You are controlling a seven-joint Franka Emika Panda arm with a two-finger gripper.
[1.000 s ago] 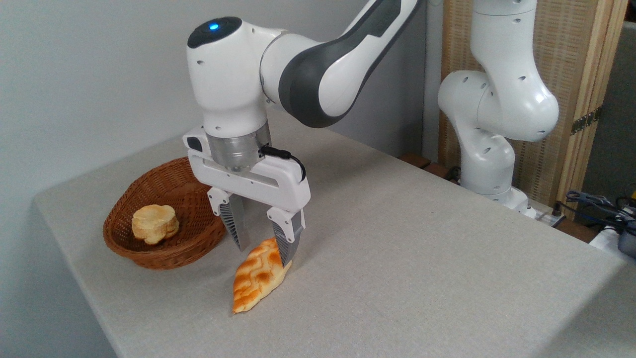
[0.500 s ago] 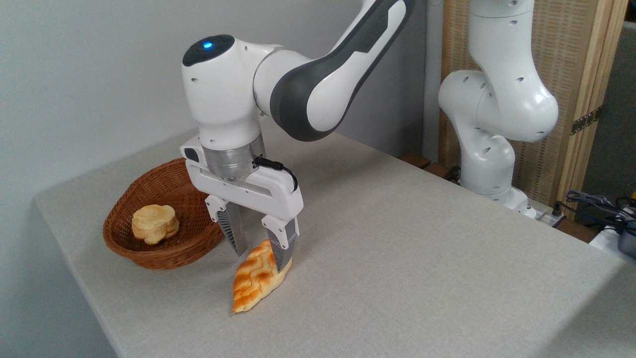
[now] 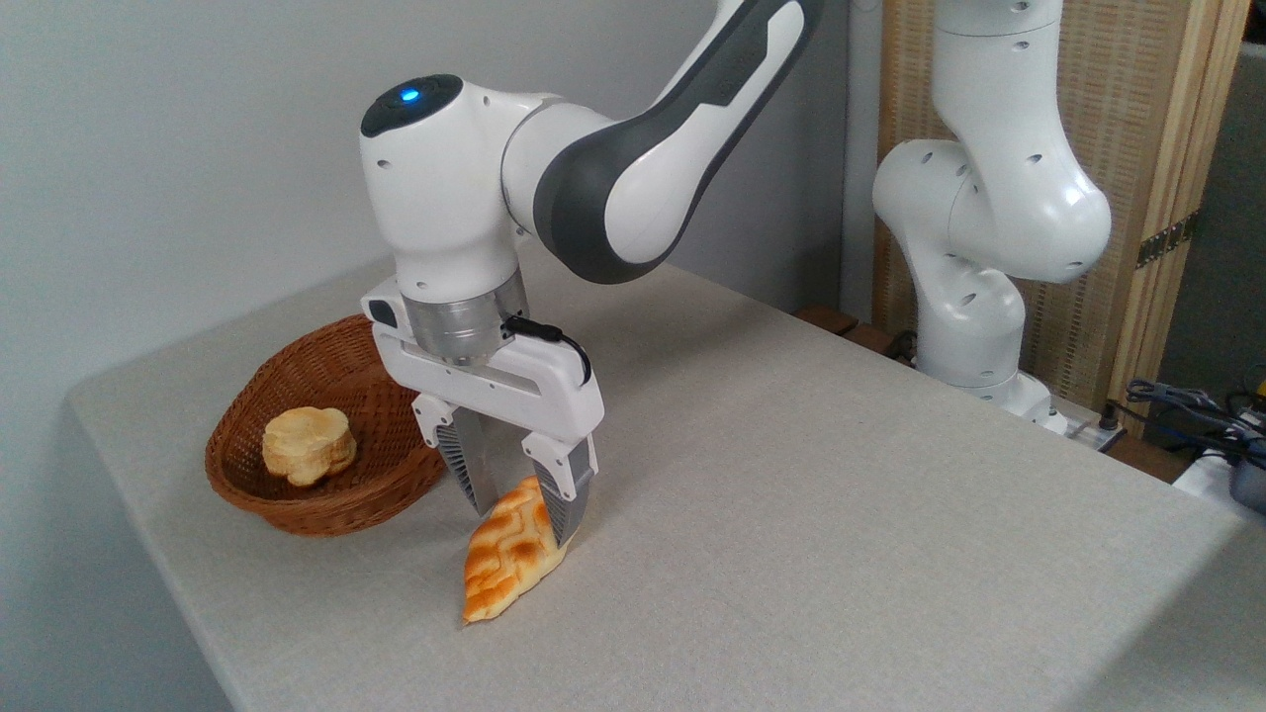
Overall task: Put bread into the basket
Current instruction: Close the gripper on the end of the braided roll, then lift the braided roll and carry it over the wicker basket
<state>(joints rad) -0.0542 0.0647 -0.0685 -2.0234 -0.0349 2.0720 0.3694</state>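
Note:
The bread [image 3: 504, 569], a golden-orange loaf with a lattice crust, lies on the table just right of the basket, with its near tip pointing toward the front edge. My gripper [image 3: 523, 522] points straight down over the loaf's far end. One finger is on each side of that end, and the gripper is open around the bread, which still rests on the cloth. The basket [image 3: 326, 514], brown woven wicker, sits at the table's left and holds a small pale round bun [image 3: 309, 445].
The grey tablecloth [image 3: 791, 514] stretches to the right and front. The table's left edge runs close past the basket. The arm's white base [image 3: 979, 326] stands at the back right. Cables [image 3: 1187, 405] lie at the far right.
The gripper came down a little and shifted slightly left over the loaf's far end, and its fingers stayed open. The bread has not moved.

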